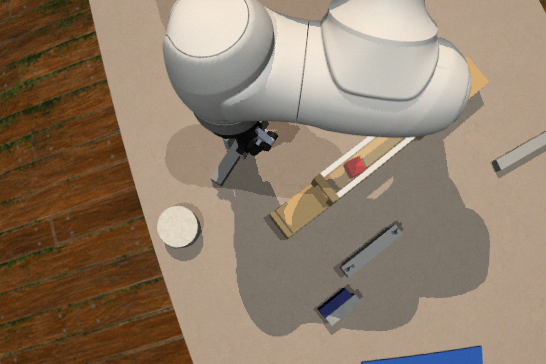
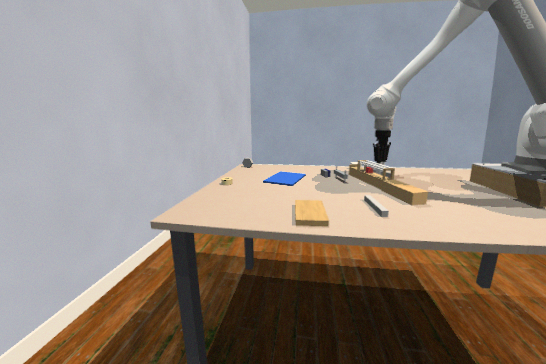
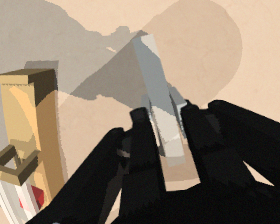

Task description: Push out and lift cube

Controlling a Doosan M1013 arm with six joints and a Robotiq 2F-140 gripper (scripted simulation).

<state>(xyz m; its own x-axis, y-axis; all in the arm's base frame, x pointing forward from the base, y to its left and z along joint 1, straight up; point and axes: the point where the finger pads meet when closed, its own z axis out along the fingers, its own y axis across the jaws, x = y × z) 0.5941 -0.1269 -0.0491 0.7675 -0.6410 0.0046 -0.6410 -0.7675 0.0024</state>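
Observation:
The red cube (image 1: pixel 354 166) sits inside the wooden channel (image 1: pixel 345 179), between its white rails; it also shows in the wrist view (image 3: pixel 36 196) at the lower left. The channel's end with the short ledge and raised lip (image 1: pixel 295 209) points to the lower left in the overhead view. My gripper (image 3: pixel 161 102) is shut on a grey bar (image 3: pixel 159 96), which lies flat on the table to the left of the channel. In the overhead view the gripper (image 1: pixel 250 146) is over the bar's (image 1: pixel 226 166) upper end. In the side view the gripper (image 2: pixel 381 153) stands low, behind the channel (image 2: pixel 387 181).
A white round disc (image 1: pixel 177 226) lies near the table's left edge. A grey slotted bar (image 1: pixel 371 249), a blue-and-grey block (image 1: pixel 339 305) and a blue mat (image 1: pixel 425 355) lie below the channel. Another grey bar (image 1: pixel 520 151) lies at the right. A wooden plank (image 2: pixel 311 212) lies near the front edge.

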